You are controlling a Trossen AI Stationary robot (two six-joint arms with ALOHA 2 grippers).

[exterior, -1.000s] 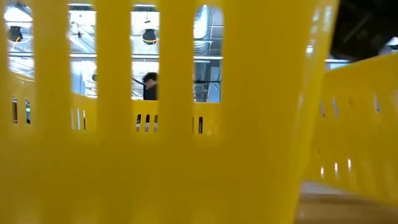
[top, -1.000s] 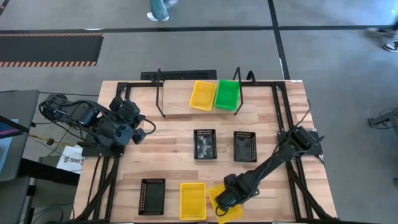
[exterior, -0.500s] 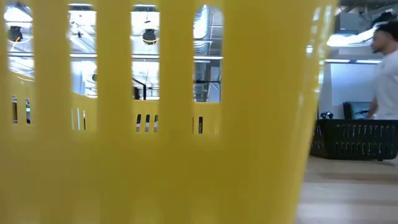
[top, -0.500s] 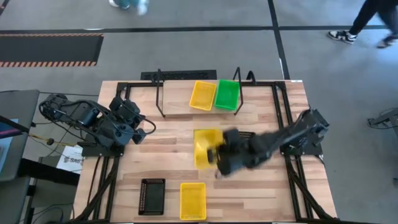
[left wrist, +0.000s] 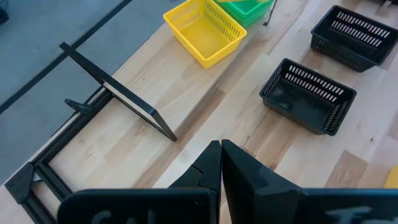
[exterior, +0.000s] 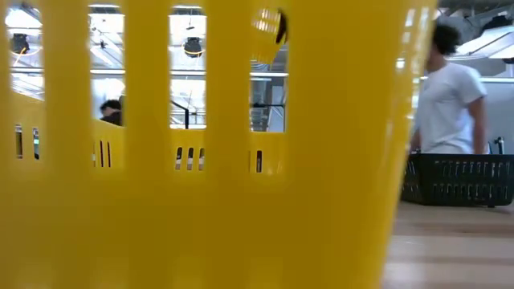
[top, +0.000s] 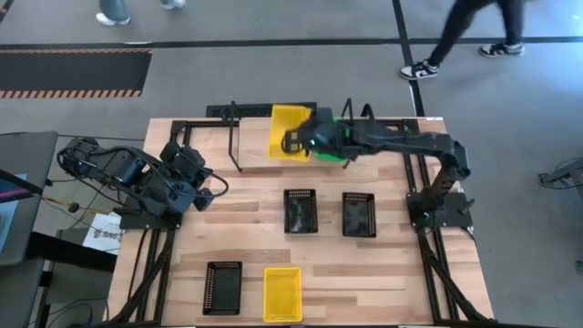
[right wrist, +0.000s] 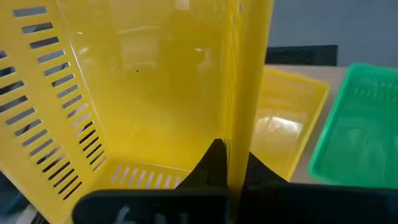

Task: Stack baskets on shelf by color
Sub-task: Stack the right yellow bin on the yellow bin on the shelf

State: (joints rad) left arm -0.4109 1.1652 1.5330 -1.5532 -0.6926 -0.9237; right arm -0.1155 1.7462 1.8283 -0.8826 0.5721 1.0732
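My right gripper [top: 305,138] reaches over the shelf [top: 235,138] at the table's far side, shut on a yellow basket [top: 287,126]. That basket hangs over another yellow basket [right wrist: 292,118] that rests on the shelf beside a green basket [right wrist: 360,124]. The arm hides much of the green one from above. Two black baskets [top: 300,210] [top: 359,214] sit mid-table. A third black basket [top: 222,288] and a yellow basket [top: 282,294] sit near the front edge. My left gripper [top: 205,196] waits shut at the left. My right gripper pinches one side wall [right wrist: 241,112] of the yellow basket, on the side toward the table's right, one finger inside and one outside. The fingers come from the right, slanting down. The basket is lifted clear and tilted above the yellow basket on the shelf.
The shelf's upright wire ends [top: 351,111] flank the two baskets on it, with bare wood to their left [left wrist: 124,124]. The near yellow basket [exterior: 201,201] fills the low view. A person [exterior: 450,96] walks behind the table.
My right gripper has swung from the near right edge up and across to the far side, above the shelf, turning as it went. The yellow basket it holds has come off the table and now hangs tilted over the shelf's yellow basket.
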